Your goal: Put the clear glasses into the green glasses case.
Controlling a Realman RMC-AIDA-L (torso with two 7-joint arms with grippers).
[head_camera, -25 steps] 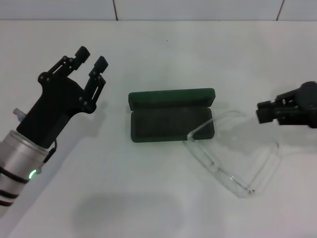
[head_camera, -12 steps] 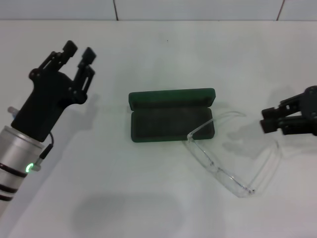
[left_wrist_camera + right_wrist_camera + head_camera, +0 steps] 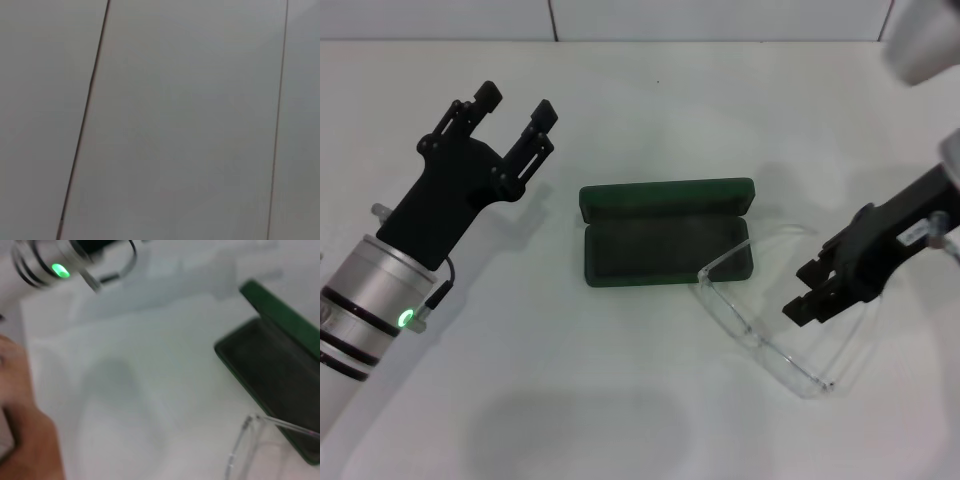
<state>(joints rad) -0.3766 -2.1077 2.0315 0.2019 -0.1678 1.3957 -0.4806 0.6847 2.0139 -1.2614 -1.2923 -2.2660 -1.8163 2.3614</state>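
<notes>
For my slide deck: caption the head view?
Right tool poised over the clear glasses beside the open green glasses case; left tool open, apart.

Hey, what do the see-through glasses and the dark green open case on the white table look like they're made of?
The see-through glasses: most likely clear, colourless plastic with a glossy finish, since the white table shows straight through frame and arms. The dark green open case: seemingly a rigid hard shell, matte outside, holding its open lid upright; its darker inside looks dull and soft, perhaps felt lining, though the exact fabric is unclear.

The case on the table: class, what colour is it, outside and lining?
Dark green outside, with a darker grey-green lining; the case shows best in the head view.
</notes>
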